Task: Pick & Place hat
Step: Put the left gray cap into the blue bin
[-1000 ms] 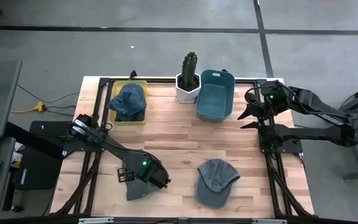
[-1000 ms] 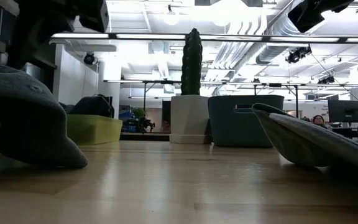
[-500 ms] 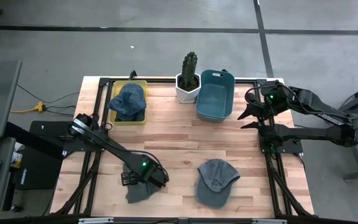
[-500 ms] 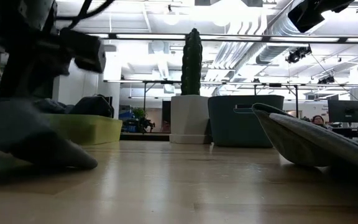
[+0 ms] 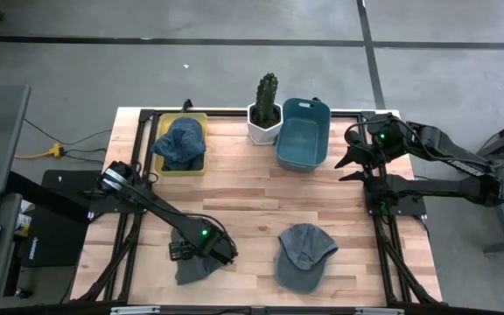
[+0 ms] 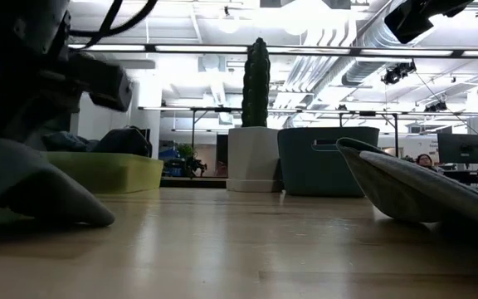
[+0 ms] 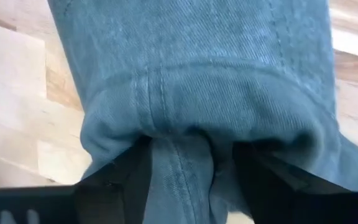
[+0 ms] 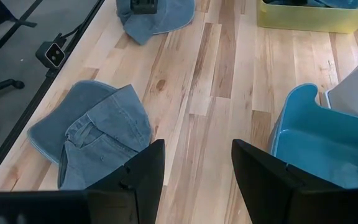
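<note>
Two denim hats lie on the table's near part. Your left gripper is down on the left denim hat, with a fold of its fabric between the still-open fingers. The second denim cap lies just to its right. Your right gripper waits partly open beside the blue bin.

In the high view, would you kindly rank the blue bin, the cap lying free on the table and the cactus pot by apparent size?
1. Blue bin
2. Cap, which looks only slightly smaller than the bin
3. Cactus pot, clearly smallest
</note>
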Tool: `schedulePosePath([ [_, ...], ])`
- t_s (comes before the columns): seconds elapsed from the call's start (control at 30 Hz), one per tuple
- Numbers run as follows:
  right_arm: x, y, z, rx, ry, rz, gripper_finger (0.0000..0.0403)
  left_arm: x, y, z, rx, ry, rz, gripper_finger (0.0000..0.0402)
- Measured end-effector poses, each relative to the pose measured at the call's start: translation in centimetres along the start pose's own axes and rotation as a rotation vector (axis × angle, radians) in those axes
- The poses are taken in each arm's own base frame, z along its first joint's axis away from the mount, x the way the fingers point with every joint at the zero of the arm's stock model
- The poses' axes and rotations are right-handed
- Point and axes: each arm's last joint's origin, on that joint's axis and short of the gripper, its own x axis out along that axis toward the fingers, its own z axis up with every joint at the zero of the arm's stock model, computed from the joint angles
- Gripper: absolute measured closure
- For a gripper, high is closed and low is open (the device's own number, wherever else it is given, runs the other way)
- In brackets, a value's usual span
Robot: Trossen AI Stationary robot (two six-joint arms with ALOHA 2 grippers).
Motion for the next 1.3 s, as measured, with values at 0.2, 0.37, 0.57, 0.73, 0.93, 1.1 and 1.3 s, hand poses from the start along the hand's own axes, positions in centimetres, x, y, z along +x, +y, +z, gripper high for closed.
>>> schedulePosePath([
  [0.2, 0.0, 0.1, -0.2, 0.010, 0.020, 0.007, 0.0221, 2.1, -0.6, -0.1, -0.008, -0.045, 0.046, 0.0257],
  [0.37, 0.0, 0.2, -0.6, 0.018, 0.053, 0.019, 0.0221, 4.0, -1.5, -0.4, 0.025, -0.029, 0.075, 0.0288],
  [0.57, 0.0, 0.3, -0.7, 0.028, 0.071, 0.026, 0.0221, 5.9, -2.6, -1.3, 0.074, 0.057, 0.078, 0.0295],
  [0.73, 0.0, 0.3, -0.8, 0.031, 0.078, 0.025, 0.0221, 6.0, -2.7, -1.4, 0.096, 0.069, 0.069, 0.0352],
  [0.93, 0.0, 0.3, -0.8, 0.028, 0.072, 0.025, 0.0221, 5.5, -2.4, -1.3, 0.130, 0.054, 0.054, 0.0398],
  [1.1, 0.0, 0.4, -0.7, 0.028, 0.060, 0.063, 0.0221, 3.8, -2.1, -1.2, 0.155, -0.013, 0.022, 0.0401],
  [1.3, 0.0, 0.5, -0.5, 0.019, 0.011, 0.129, 0.0221, 0.7, -1.7, -1.1, 0.172, -0.079, -0.049, 0.0401],
])
